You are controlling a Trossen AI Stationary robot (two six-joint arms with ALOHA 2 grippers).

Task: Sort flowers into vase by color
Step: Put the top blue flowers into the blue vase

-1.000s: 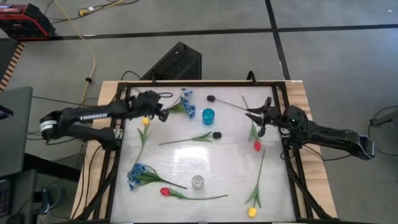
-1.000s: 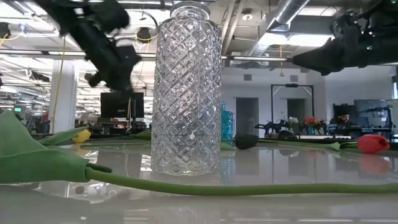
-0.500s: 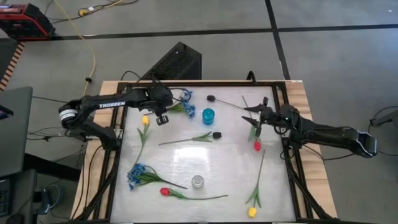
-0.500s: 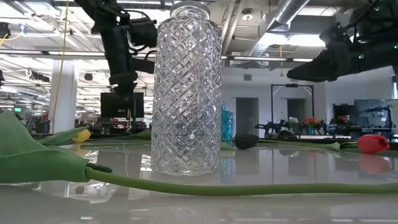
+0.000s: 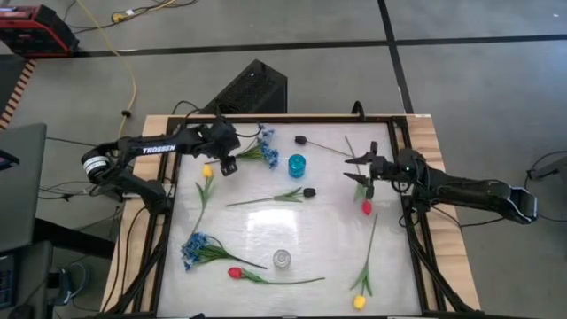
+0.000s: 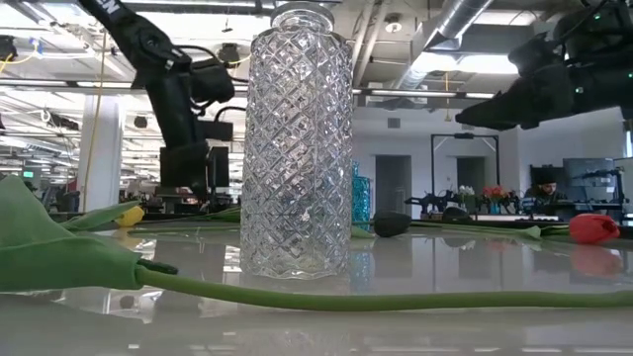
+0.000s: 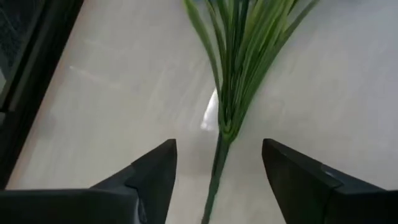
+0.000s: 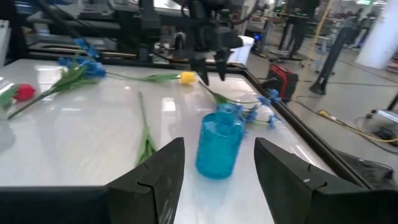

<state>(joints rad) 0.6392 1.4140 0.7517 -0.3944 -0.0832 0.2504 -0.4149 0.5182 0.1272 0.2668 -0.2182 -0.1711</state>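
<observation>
The left gripper [image 5: 229,165] has dropped, jaws wide, over the green stem of the blue small-blossom spray [image 5: 262,154] in the high view's upper left, so a grasp looks near. The right gripper [image 5: 362,167], also wide, waits at right, facing the small blue glass vase [image 5: 297,165].

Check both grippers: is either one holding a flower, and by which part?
Nothing is held. The left gripper is open, its fingers straddling the stem of the blue flower spray without closing. The right gripper is open too, facing the blue vase.
</observation>
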